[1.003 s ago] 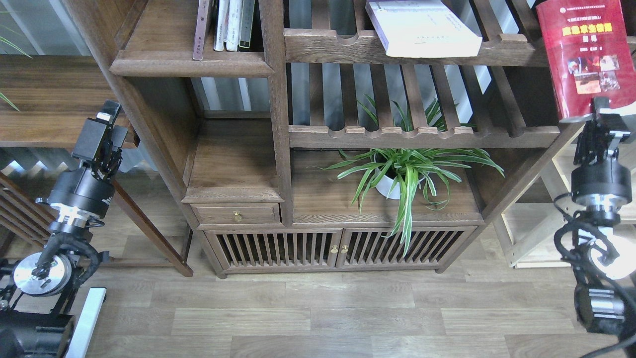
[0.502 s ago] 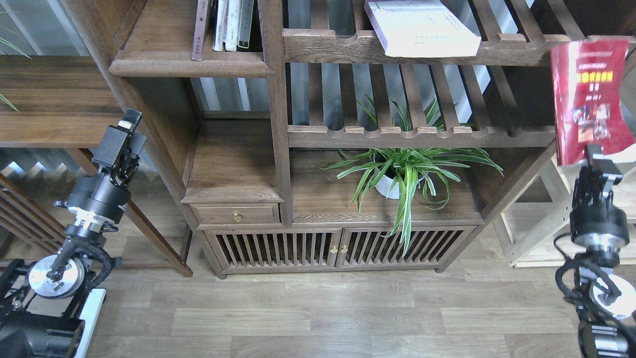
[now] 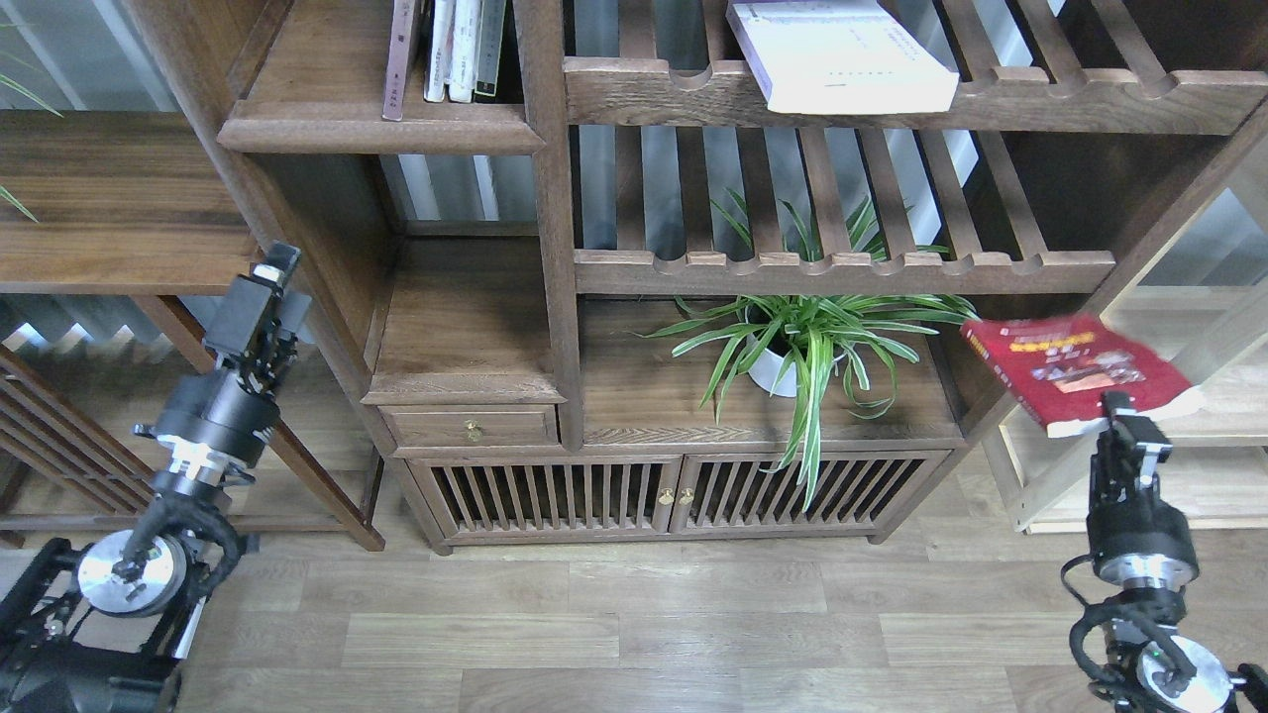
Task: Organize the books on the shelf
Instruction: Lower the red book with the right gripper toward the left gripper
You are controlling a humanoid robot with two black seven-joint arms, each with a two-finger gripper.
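A dark walnut bookcase fills the view, seen from above and in front. At the right edge, the robot's right tool (image 3: 1117, 414) is clamped on the near edge of a red book (image 3: 1075, 368), which is held nearly flat in the air, cover up and slightly blurred, just beside the bookcase's right side and in front of a lighter wooden rack (image 3: 1218, 465). At the left, the left tool (image 3: 269, 282) hangs near the bookcase's left post, holding nothing; whether its fingers are apart or together cannot be told. At the upper left, a solid board shelf (image 3: 376, 129) with a rounded front edge carries a maroon-brown book (image 3: 400, 59) standing upright beside several thin books (image 3: 461, 50). A thick white paperback (image 3: 842, 59) lies flat on the top slatted shelf (image 3: 1040, 99). Lower down, a potted spider plant (image 3: 807, 342) stands in the open compartment above two slatted doors (image 3: 664, 495).
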